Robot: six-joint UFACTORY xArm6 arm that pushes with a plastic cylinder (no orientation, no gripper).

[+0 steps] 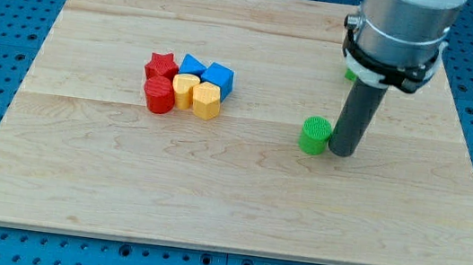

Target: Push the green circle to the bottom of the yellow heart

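Observation:
The green circle [315, 135] stands on the wooden board [229, 195], right of centre. My tip [342, 153] rests on the board just to the view's right of the green circle, touching it or nearly so. Two yellow blocks sit in a cluster at the view's left centre. The left one looks like the yellow heart, and the right one is a different shape. The green circle is well to the view's right of the heart and slightly lower.
The cluster also holds a red star [162, 64], a red circle [159, 95] and two blue blocks [192, 66] [220, 78], all touching the yellow ones. Another green block [350, 73] peeks out from behind the arm [403, 31] at the upper right.

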